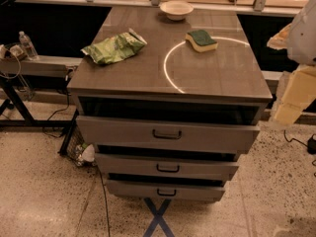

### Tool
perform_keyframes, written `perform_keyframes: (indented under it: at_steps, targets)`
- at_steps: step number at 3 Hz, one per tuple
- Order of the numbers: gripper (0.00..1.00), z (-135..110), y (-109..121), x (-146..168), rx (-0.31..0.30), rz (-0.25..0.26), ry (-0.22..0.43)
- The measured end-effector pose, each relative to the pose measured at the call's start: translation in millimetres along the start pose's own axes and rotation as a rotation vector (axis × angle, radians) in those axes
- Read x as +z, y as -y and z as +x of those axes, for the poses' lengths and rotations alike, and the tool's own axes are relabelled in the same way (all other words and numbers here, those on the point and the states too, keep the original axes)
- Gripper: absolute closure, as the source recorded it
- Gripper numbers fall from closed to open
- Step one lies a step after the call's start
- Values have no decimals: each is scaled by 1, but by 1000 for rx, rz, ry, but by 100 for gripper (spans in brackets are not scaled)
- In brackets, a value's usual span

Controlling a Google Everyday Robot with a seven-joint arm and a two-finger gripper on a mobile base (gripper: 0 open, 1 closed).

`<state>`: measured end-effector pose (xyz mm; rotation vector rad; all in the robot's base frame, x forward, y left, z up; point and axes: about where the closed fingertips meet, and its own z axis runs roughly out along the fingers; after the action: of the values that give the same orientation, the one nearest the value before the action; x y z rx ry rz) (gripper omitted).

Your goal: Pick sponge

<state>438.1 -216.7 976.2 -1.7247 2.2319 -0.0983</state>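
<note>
The sponge (201, 40) lies flat on the cabinet top (148, 68), at the back right. Its dark green scouring side faces up over the yellow foam. It sits on a bright ring of reflected light. My gripper (290, 100) hangs at the right edge of the view, off the right side of the cabinet. It is higher than and to the right of the sponge, well apart from it, and it holds nothing that I can see. The white arm (303, 31) rises above it.
A light-green snack bag (114, 47) lies at the left of the top. A cream bowl (176, 9) stands at the back centre. The cabinet has three drawers (167, 135), slightly pulled out. A water bottle (28, 45) stands on a shelf at the left. Cables run along the floor.
</note>
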Motion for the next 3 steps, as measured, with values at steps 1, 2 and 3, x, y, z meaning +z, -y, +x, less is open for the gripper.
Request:
perform_keyframes:
  at_steps: [1, 2, 3]
  targets:
    - [0, 0, 0, 0, 0, 0, 0]
    - [0, 0, 41, 17, 17, 24, 56]
    - [0, -5, 98, 46, 39, 50, 124]
